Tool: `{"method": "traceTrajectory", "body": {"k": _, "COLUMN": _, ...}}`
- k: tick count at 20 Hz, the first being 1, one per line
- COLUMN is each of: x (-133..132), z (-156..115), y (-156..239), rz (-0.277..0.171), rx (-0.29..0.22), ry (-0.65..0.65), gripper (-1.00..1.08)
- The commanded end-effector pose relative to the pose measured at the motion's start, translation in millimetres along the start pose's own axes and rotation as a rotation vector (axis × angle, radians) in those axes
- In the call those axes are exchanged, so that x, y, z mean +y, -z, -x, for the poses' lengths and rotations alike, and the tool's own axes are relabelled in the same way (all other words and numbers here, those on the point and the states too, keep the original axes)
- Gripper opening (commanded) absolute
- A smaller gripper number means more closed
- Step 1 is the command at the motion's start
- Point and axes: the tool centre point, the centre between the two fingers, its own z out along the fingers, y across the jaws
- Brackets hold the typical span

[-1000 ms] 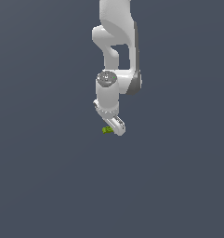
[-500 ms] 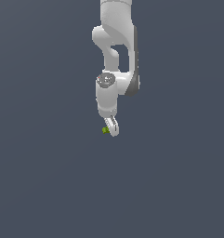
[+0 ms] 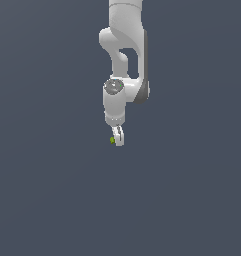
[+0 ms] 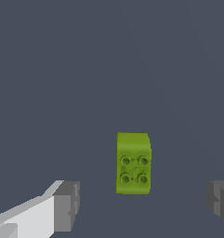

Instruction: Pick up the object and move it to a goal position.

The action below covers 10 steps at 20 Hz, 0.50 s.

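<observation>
The object [image 4: 133, 162] is a small yellow-green block with studs on its top face, lying on the dark grey floor. In the wrist view it sits between my two grey finger pads [image 4: 67, 206], nearer the one on that picture's left, with clear gaps on both sides. My gripper [image 4: 141, 204] is open and touches nothing. In the exterior view the white arm hangs down from above and the gripper [image 3: 118, 141] is low, with the object [image 3: 112, 140] showing as a green speck at its fingertips on the exterior view's left.
A plain dark grey floor [image 3: 52, 200] fills both views. No other objects or edges show.
The wrist has rotated, so the gripper now looks narrow and edge-on in the exterior view. The gripper has come closer over the object, which has not moved.
</observation>
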Motion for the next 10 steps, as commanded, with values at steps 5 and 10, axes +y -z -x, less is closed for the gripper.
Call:
{"method": "traceTrajectory", "body": {"k": 5, "x": 1, "z": 0, "y": -2, "rz": 0.0, "rx": 0.001, "ry": -0.008, "gripper": 1.0}}
{"method": "traceTrajectory", "body": {"k": 10, "x": 1, "z": 0, "y": -15, "rz": 0.0, "rx": 0.001, "ry": -0.01, "gripper": 1.0}}
